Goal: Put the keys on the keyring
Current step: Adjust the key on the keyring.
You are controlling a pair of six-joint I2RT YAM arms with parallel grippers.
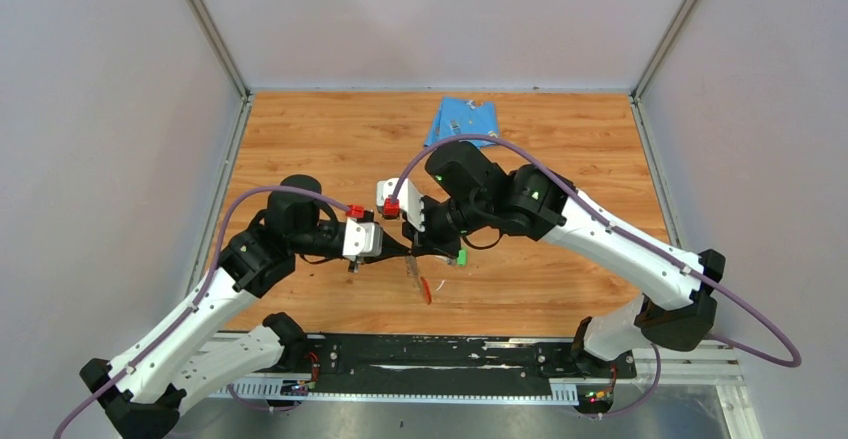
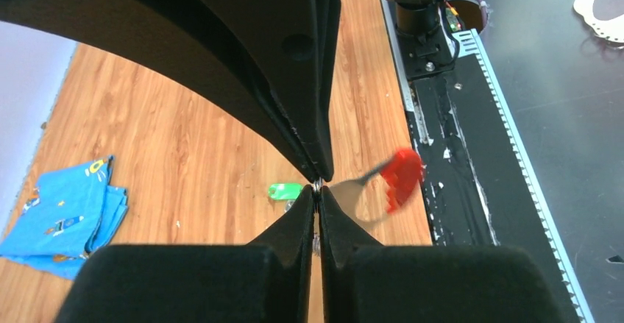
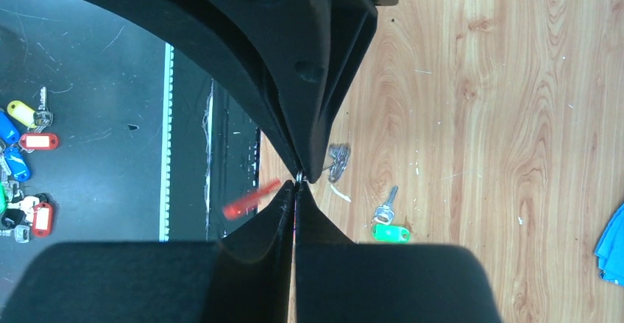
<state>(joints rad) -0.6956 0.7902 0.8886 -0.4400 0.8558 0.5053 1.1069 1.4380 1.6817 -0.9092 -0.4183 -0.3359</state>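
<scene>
The left gripper (image 2: 318, 188) is clenched on the thin silvery end of the keyring (image 2: 401, 178), whose red strip hangs blurred just past its fingertips; the right gripper (image 3: 297, 182) is pressed tight too, apparently on the same piece, though the contact is too small to be sure; the green key (image 3: 388, 227) lies on the wooden table (image 1: 560, 259) near both grippers; a folded blue cloth (image 1: 462, 119) sits well apart at the far edge.

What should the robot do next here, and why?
Probably let the right gripper, shut now, open and dip to the green key, which lies loose on the table. The left gripper seems shut on the keyring, so it can hold that alone.
</scene>
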